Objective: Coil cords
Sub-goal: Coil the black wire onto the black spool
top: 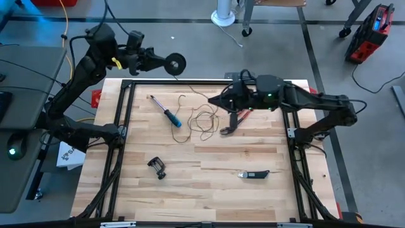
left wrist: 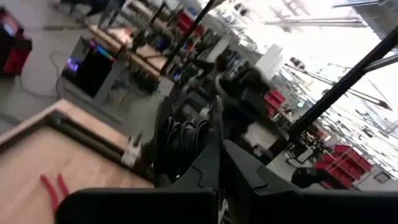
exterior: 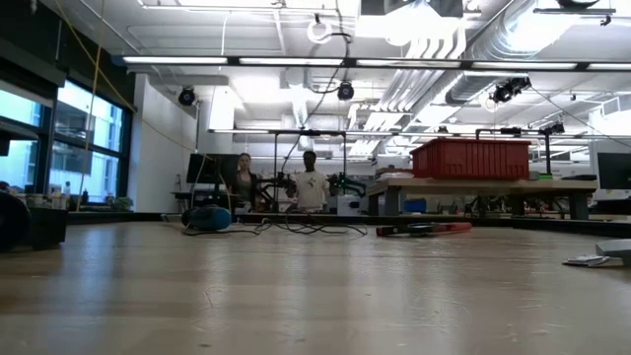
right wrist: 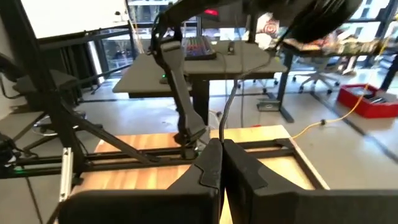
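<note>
My left gripper [top: 163, 61] is raised over the table's far left corner, shut on the small round black reel [top: 176, 62], which also shows in the left wrist view [left wrist: 186, 138]. The hair-thin dark cord lies in a loose tangle [top: 200, 118] on the wooden table [top: 209, 190]. My right gripper [top: 211, 101] is just right of the tangle and is shut on the cord. In the right wrist view the cord [right wrist: 227, 106] rises from my fingertips toward the reel [right wrist: 314, 18]. My left gripper pinches the reel by the rim of one flange [left wrist: 218, 127] between its two fingers, coming level from the table's left. The reel is lifted clear of the table, its flat face up. My right gripper pinches a single strand of the cord [right wrist: 222, 138] between its fingertips, reaching from the table's right. The strand runs up and away toward the reel; the rest lies slack on the table.
A blue-handled screwdriver [top: 167, 112] lies left of the tangle and red pliers [top: 235, 120] lie under my right arm. A black clip [top: 157, 167] and a dark knife [top: 254, 173] lie nearer the front. Two people [exterior: 276, 185] stand far behind the table.
</note>
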